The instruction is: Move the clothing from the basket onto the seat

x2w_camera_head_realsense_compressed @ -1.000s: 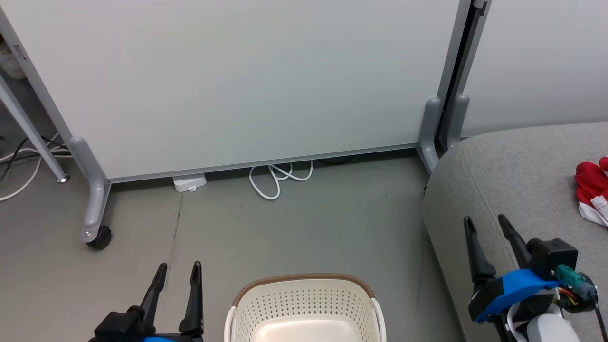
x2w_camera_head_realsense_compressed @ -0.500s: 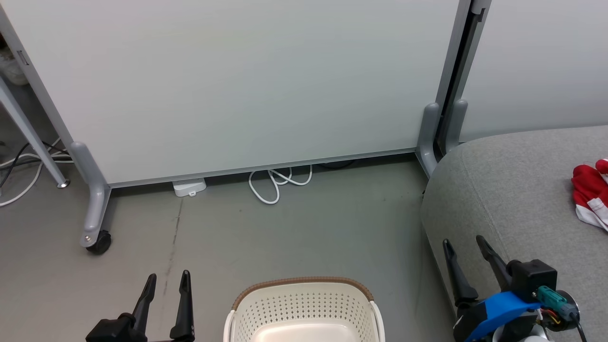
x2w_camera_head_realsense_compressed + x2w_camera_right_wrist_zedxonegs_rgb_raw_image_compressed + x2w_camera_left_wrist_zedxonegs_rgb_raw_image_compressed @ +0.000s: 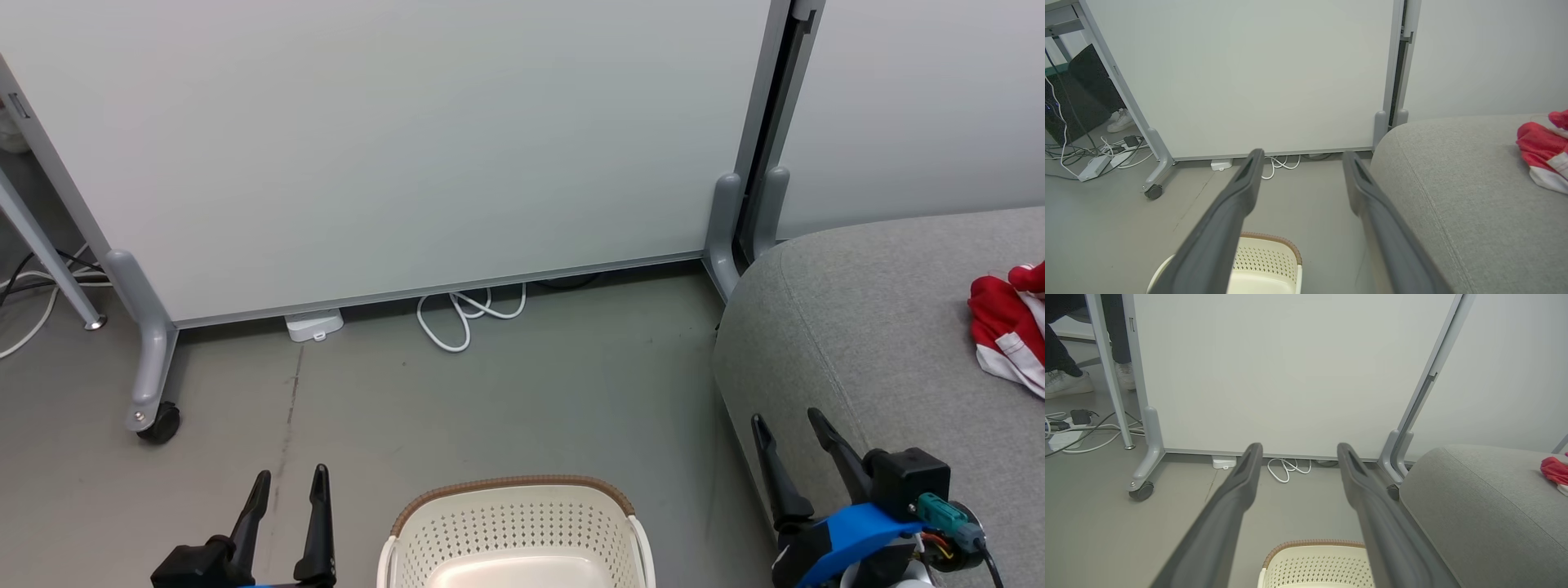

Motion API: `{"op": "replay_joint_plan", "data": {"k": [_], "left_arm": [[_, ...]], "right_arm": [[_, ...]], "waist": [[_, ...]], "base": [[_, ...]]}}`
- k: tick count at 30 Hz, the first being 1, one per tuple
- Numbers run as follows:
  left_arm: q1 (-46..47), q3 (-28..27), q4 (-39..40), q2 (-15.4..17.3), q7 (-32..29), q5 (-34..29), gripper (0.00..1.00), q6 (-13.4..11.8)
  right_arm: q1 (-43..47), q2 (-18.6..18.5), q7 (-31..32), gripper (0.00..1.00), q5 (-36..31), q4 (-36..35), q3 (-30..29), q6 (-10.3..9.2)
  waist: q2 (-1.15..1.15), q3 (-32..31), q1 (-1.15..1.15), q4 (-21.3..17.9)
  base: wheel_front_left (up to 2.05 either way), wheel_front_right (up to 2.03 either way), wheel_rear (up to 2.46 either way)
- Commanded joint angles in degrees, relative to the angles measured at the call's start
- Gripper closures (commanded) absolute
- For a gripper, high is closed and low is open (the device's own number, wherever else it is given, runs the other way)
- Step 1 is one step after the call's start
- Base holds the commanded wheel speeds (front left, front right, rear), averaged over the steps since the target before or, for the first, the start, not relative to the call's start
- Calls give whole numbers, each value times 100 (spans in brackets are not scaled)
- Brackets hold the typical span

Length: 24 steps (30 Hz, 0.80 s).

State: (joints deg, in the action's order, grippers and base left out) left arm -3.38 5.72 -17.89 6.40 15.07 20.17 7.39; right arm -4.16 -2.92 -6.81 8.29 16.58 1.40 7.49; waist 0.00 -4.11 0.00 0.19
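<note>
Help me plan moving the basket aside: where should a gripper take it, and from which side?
Take the basket by its brown rim, from above, with one finger inside the thin upright wall and one outside. The open top leaves the rim free, and the left gripper, open, probably suits best, standing just to its left.

The left pincer (image 3: 291,472) and right pincer (image 3: 784,418) are fitted with long dark fingers (image 3: 317,523), the right backed by a blue bracket (image 3: 849,531) and teal connector (image 3: 939,507).

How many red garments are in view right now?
1: a red-and-white bundle on the seat, cut off at the frame edge, so more may be hidden. None shows in the basket.
</note>
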Motion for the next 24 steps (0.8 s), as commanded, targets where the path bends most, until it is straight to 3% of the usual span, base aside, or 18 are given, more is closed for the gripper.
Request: {"op": "replay_joint_plan", "data": {"k": [1, 12, 13, 21, 24], "left_arm": [[89, 0, -9, 17, 15, 24, 0, 11], [106, 36, -44, 47, 15, 47, 0, 11], [5, 39, -38, 28, 0, 43, 100, 0], [-270, 59, -423, -73, -43, 46, 100, 0], [-233, 10, -412, -88, -122, 312, 100, 0]], "right_arm": [[109, 4, -29, 0, 39, 17, 7, 1], [114, 4, -36, 0, 90, 29, 16, 1], [18, 0, -2, 100, 85, 28, 8, 0], [277, 15, 22, 100, 101, 442, 7, 0], [258, 16, 85, 100, 405, 452, -37, 0]], "waist": [[0, 0, 0, -3], [0, 19, 0, -7], [0, 19, 1, -8], [0, 24, 1, -10], [0, 33, 1, -10]], "base": [[0, 0, 0], [0, 0, 0], [0, 0, 0], [0, 0, 0], [0, 0, 0]]}}
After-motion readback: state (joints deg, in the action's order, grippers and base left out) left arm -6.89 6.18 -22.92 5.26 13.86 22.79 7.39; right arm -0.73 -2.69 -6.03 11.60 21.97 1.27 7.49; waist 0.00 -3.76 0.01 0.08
